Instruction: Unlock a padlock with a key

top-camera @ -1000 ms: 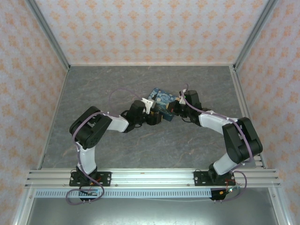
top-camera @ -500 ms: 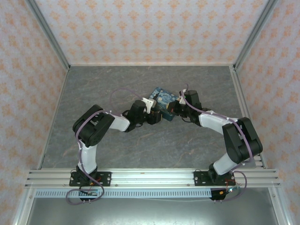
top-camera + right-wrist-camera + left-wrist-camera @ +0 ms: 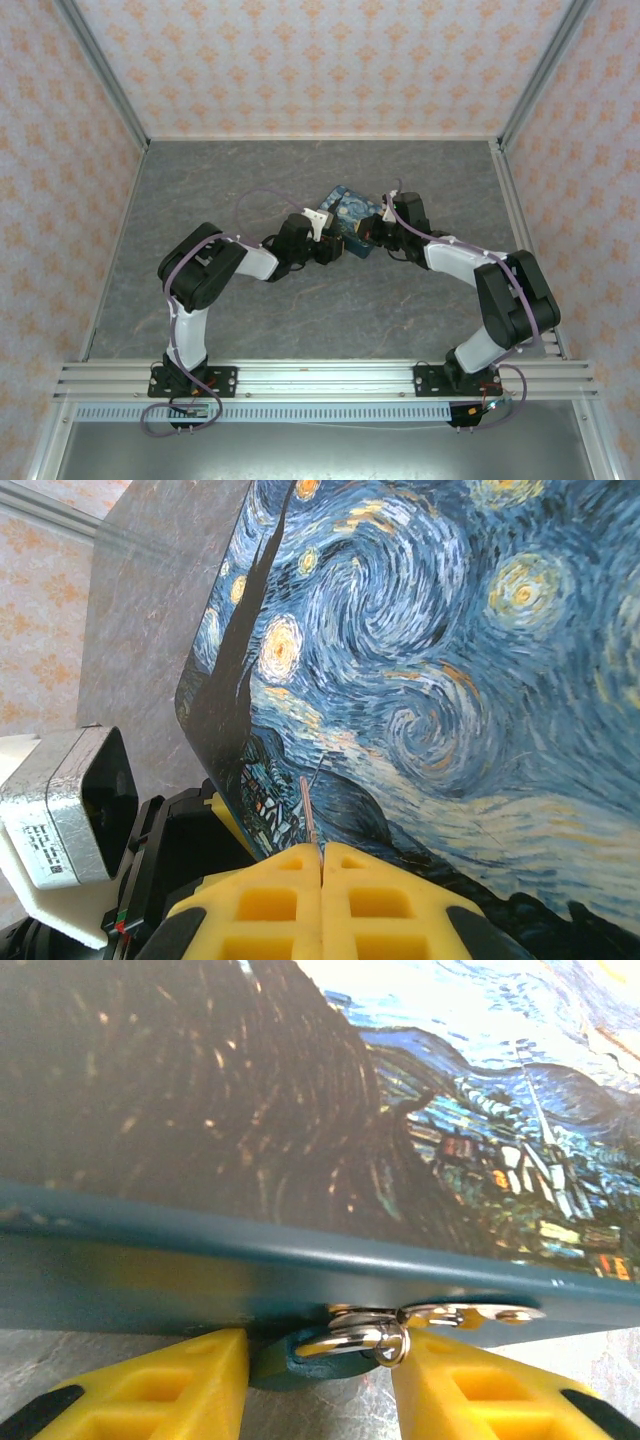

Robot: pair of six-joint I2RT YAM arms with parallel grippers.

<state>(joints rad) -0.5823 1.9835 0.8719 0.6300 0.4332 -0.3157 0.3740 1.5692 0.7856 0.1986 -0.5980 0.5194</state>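
The tiny teal padlock (image 3: 300, 1365) hangs at the lower front edge of the starry-night box (image 3: 250, 1110), its thin metal shackle (image 3: 355, 1340) through the box's hasp. My left gripper (image 3: 320, 1380) has a yellow finger on each side of the lock body. In the right wrist view, my right gripper (image 3: 321, 865) is shut on a thin metal key (image 3: 307, 810) whose blade points up across the painted lid of the box (image 3: 430, 680). In the top view both grippers, left (image 3: 335, 250) and right (image 3: 368, 238), meet at the box (image 3: 345, 212) in mid-table.
The left wrist's silver camera housing (image 3: 70, 800) sits close to the right gripper's left side. Grey marbled table (image 3: 250, 170) surrounds the box, bounded by patterned walls and a metal rail (image 3: 320, 375) at the near edge.
The left arm's elbow has swung slightly right and its gripper has stayed nearly in place by the box. The right arm has stayed still.
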